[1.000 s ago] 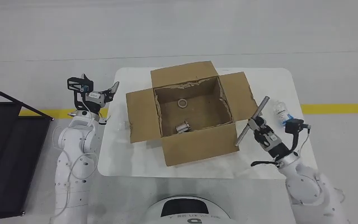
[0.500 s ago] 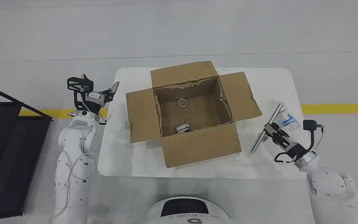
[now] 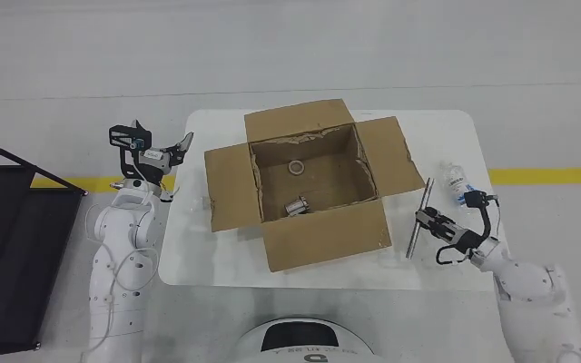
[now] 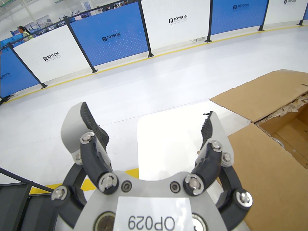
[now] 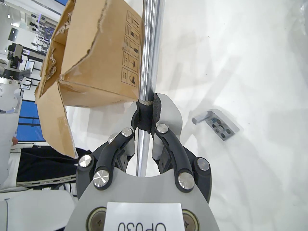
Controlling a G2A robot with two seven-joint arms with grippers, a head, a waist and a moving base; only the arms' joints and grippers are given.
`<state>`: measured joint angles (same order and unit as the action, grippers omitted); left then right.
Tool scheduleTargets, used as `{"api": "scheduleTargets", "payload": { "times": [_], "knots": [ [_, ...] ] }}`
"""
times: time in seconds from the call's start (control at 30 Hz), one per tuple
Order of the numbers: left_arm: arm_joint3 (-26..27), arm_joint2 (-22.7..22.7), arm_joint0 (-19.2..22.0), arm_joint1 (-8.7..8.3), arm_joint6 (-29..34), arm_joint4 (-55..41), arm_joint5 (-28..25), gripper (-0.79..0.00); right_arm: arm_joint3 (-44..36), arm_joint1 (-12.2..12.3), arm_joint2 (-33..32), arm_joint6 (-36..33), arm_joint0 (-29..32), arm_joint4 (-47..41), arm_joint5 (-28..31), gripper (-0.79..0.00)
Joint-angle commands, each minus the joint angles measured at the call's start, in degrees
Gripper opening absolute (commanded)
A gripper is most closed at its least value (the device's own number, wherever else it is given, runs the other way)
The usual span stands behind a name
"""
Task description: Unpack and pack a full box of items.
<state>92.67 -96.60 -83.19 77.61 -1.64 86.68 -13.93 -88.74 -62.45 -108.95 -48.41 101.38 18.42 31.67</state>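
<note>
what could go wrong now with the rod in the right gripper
The smooth rod sits only between the right gripper's pad tips, so it may slip or roll once released. Its far end lies close to the box flap and could snag it. The bracket and bottle nearby could get knocked.

- At centre of table (image 3: pixel 436 136): cardboard box (image 3: pixel 313 231).
- Inside, toward 12 o'clock wall: ring (image 3: pixel 296 169); toward 6 o'clock wall: small metal part (image 3: pixel 297 207).
- At 4 o'clock of box: metal rod (image 3: pixel 427 192), clamped in right gripper (image 3: pixel 423 218).
- At 3 o'clock, beyond rod: bottle (image 3: pixel 457 180).
- On table beside rod: metal bracket (image 5: pixel 220 125).
</note>
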Motion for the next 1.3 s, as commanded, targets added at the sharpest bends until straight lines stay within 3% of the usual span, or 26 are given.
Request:
{"api": "scheduleTargets", "payload": {
  "times": [0.0,0.2,0.7,1.27],
  "knots": [
    [0.00,0.00,0.00,0.00,0.00,0.00,-0.02,0.000,0.95,0.61,-2.48,-3.66,0.07,-1.89,1.01,-0.785],
    [0.00,0.00,0.00,0.00,0.00,0.00,-0.02,0.000,0.97,1.72,-6.97,-5.61,0.75,1.60,-2.80,-0.785],
    [0.00,0.00,0.00,0.00,0.00,0.00,-0.02,0.000,-1.19,1.95,0.69,-0.20,-1.72,19.96,-16.92,-0.785],
    [0.00,0.00,0.00,0.00,0.00,0.00,-0.02,0.000,0.04,2.26,4.05,-1.04,-5.07,22.00,-21.43,-0.785]
  ]
}}
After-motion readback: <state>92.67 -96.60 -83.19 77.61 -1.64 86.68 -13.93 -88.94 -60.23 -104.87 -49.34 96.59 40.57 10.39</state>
